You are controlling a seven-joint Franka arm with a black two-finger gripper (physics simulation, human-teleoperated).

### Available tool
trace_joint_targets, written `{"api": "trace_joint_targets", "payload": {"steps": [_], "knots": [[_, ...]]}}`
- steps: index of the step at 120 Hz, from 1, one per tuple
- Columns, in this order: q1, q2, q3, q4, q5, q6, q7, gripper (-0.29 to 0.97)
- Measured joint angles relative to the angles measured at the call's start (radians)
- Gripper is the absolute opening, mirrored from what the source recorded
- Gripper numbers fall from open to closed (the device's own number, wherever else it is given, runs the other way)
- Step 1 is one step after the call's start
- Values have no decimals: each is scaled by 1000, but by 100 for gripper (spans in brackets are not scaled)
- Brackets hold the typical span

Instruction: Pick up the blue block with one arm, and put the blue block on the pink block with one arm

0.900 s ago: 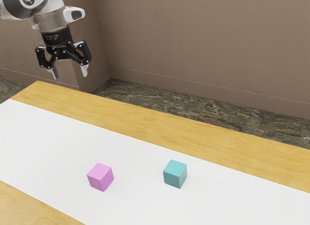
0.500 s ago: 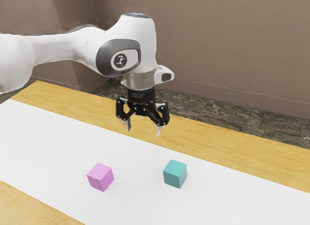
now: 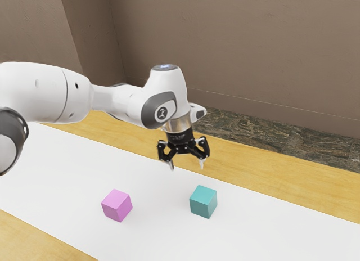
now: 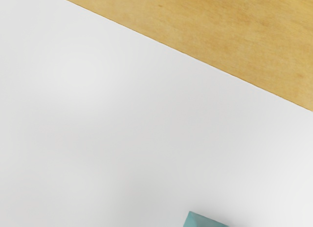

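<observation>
The blue block [image 3: 203, 201], teal in colour, rests on the white mat toward the exterior view's right. A corner of the blue block [image 4: 208, 221] shows in the wrist view at the mat's near side. The pink block [image 3: 116, 205] sits on the mat to the exterior view's left of it, about a hand's width away. My gripper [image 3: 185, 165] hangs open above the mat, a little behind and above the blue block, holding nothing. Its fingers point down.
The white mat [image 3: 67, 171] covers the middle of the wooden table [image 3: 270, 165]. The table's far edge meets a dark stone floor [image 3: 270, 129] and a brown wall. Bare wood [image 4: 234, 31] borders the mat behind the gripper.
My arm has swung from the exterior view's upper left toward its right and down, bringing the open gripper close above the blue block. Neither block has moved.
</observation>
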Motion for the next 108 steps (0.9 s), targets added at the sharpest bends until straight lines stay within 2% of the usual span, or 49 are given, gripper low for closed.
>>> {"api": "trace_joint_targets", "payload": {"steps": [30, 49, 67, 108], "knots": [[-8, 12, -33, -11, -13, 74, 156, 68], [-38, -44, -45, -129, -69, 120, 268, 68], [-56, -66, -46, -173, -96, 156, 345, 68], [-63, -8, -45, -197, -141, 201, 460, 68]]}}
